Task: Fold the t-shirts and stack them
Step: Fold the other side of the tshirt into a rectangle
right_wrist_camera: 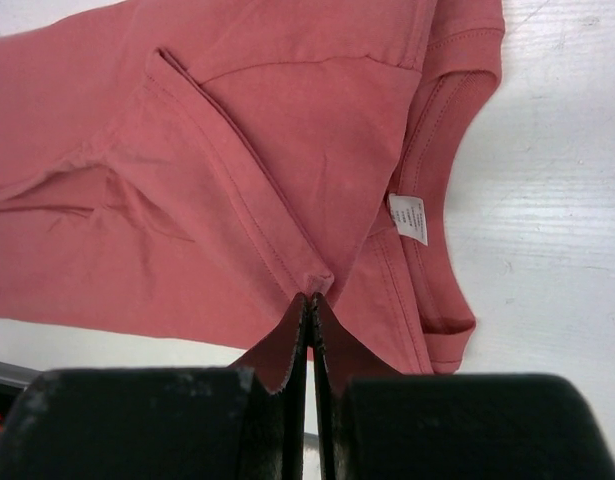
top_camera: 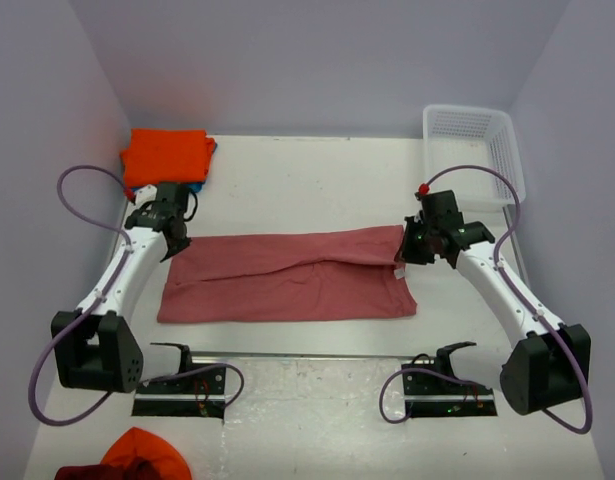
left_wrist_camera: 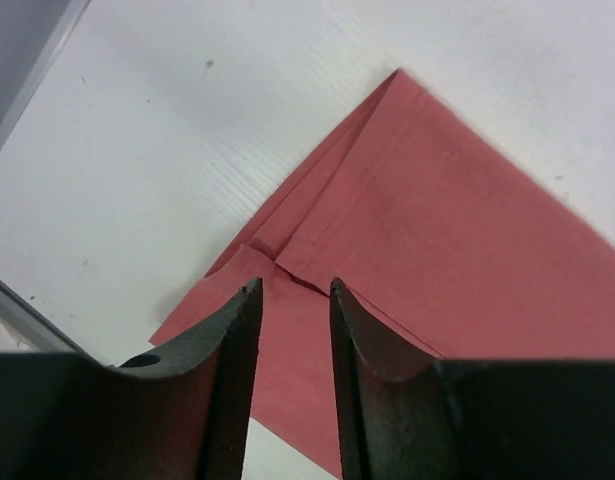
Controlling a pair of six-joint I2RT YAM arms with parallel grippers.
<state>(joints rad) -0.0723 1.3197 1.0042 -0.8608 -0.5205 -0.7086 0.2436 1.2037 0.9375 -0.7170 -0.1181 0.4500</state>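
The salmon-red t-shirt (top_camera: 287, 278) lies folded lengthwise as a long band across the middle of the table. Its neck and white tag (right_wrist_camera: 408, 218) are at the right end. My left gripper (top_camera: 174, 240) hangs over the shirt's far-left corner (left_wrist_camera: 387, 200) with its jaws open and nothing between them (left_wrist_camera: 292, 290). My right gripper (top_camera: 412, 250) is at the shirt's right end, shut on a folded hem of the shirt (right_wrist_camera: 312, 295). The orange t-shirt (top_camera: 167, 155) lies folded at the far left on top of the teal-blue one (top_camera: 210, 150), of which only an edge shows.
A white lattice basket (top_camera: 472, 150) stands at the back right corner. A heap of orange and dark red cloth (top_camera: 137, 458) lies at the near left, in front of the arm bases. Grey walls close the table on three sides.
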